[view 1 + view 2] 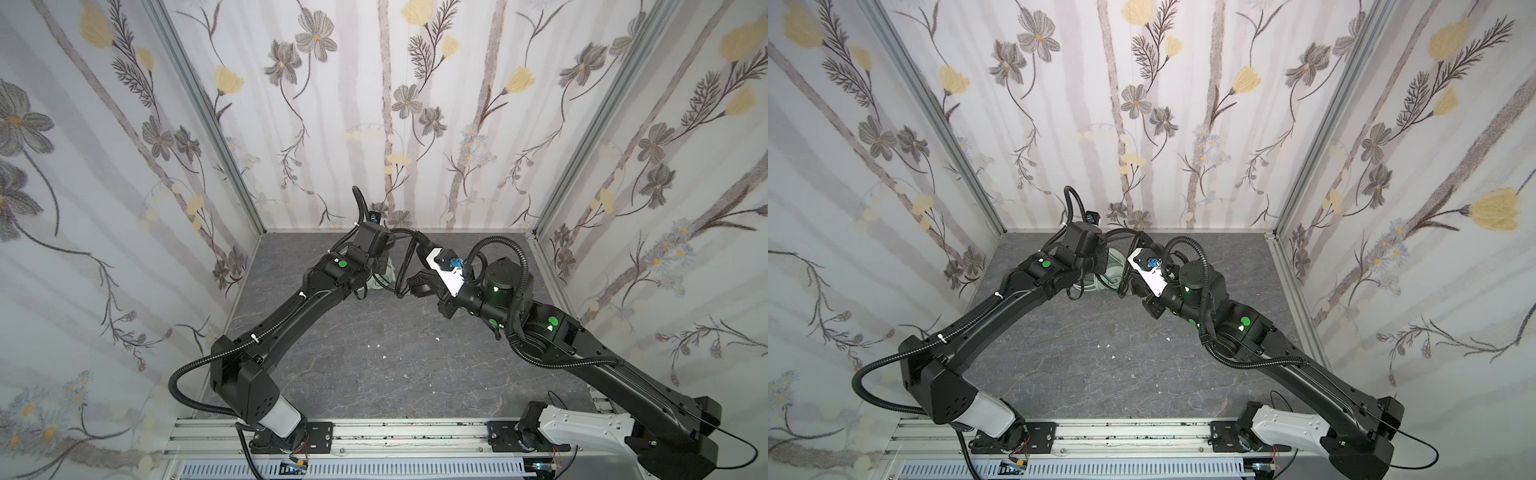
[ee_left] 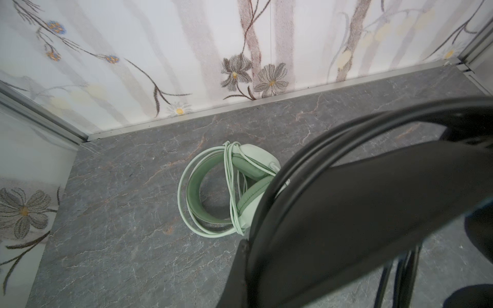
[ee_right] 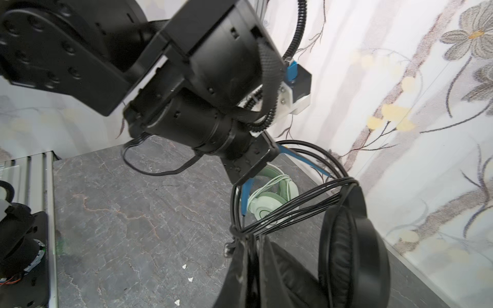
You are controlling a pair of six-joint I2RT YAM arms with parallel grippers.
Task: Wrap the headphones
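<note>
The pale mint headphones (image 2: 229, 192) lie on the grey marbled table (image 1: 374, 374) near the back wall, with their whitish cable looped round the band and cups. In a top view they peek out beneath the left wrist (image 1: 1113, 270). The black headphones hang in the air between both arms. My left gripper (image 2: 256, 256) is shut on their black headband (image 2: 373, 213). My right gripper (image 3: 252, 241) is shut on a bundle of their thin black cable (image 3: 293, 210), beside a black ear cup (image 3: 352, 253). The blue inner band (image 3: 306, 161) shows behind the left wrist.
Flowered panels wall in the table on three sides; the back wall (image 1: 395, 145) stands just behind the headphones. A few small white crumbs (image 1: 376, 345) lie mid-table. A metal rail (image 1: 395, 432) with both arm bases runs along the front edge.
</note>
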